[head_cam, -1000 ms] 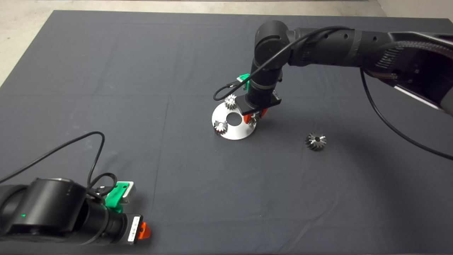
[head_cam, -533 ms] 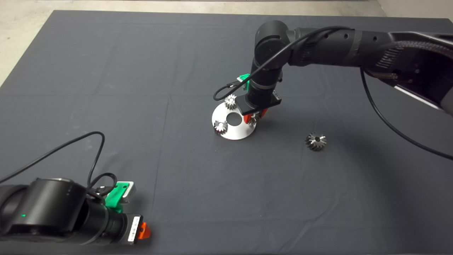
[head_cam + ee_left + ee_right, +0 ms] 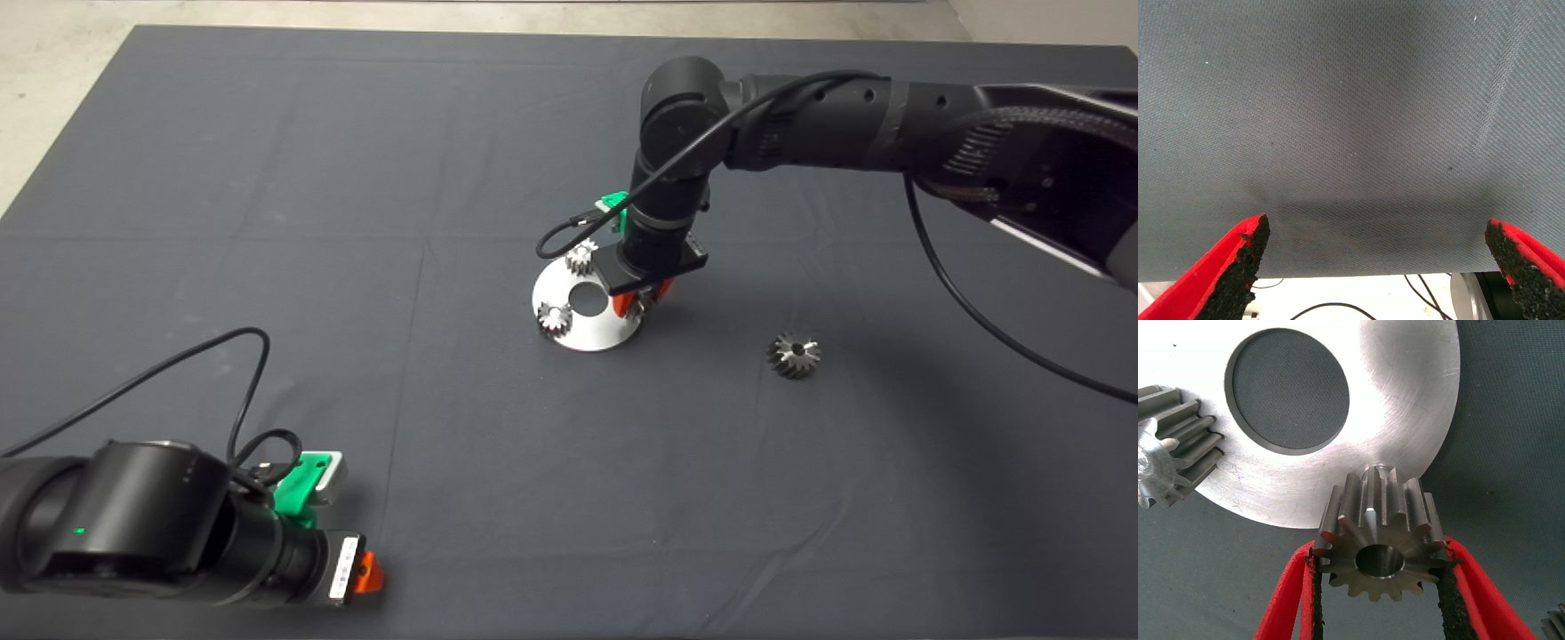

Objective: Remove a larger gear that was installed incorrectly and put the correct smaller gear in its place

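The larger gear (image 3: pixel 794 355), dark grey, lies alone on the mat to the right of the round silver plate (image 3: pixel 590 333). My right gripper (image 3: pixel 637 305) stands over the plate's right edge. In the right wrist view this gripper (image 3: pixel 1381 583) is shut on a smaller gear (image 3: pixel 1381 543), held at the rim of the plate (image 3: pixel 1405 413). I cannot tell whether the gear is seated. Two more small silver gears (image 3: pixel 580 258) (image 3: pixel 553 318) stand on the plate. My left gripper (image 3: pixel 366 573) is parked at the lower left, open and empty (image 3: pixel 1381 267).
The plate has a large centre hole (image 3: pixel 1287 392). One neighbouring small gear (image 3: pixel 1171 463) shows at the plate's edge in the right wrist view. A black cable (image 3: pixel 178 364) loops over the mat by the left arm. Pale floor (image 3: pixel 53 71) lies beyond the mat's far left corner.
My right gripper has shifted slightly down at the plate's edge with the small gear still in it. The left arm has shifted slightly up and to the right in the head view.
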Action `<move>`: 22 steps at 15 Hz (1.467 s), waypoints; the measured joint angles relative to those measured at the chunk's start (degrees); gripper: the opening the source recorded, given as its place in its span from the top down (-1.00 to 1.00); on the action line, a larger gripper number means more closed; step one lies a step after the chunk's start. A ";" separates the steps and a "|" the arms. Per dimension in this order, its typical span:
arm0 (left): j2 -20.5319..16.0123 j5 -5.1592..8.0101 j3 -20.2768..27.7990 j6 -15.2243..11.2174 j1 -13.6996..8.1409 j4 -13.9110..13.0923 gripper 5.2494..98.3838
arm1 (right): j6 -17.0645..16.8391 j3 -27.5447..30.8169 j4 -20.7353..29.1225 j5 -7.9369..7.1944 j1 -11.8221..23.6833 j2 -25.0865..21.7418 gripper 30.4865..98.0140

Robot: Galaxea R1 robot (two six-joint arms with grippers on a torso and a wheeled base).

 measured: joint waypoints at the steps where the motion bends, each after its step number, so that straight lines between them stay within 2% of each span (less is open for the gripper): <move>1: 0.02 0.00 -0.04 0.00 0.00 0.00 -0.69 | 0.00 0.00 0.04 -0.01 0.00 0.00 0.90; 12: 0.00 0.00 -0.06 0.00 0.12 0.01 -0.69 | 0.05 0.13 0.28 0.00 -0.02 0.02 0.89; 15: 0.02 0.00 -0.20 0.00 0.80 0.61 -0.69 | 0.05 0.20 0.39 -0.01 -0.04 0.02 0.89; 22: 0.02 0.00 -0.20 0.02 0.80 1.28 -0.69 | 0.06 0.41 0.72 -0.01 -0.30 0.02 0.89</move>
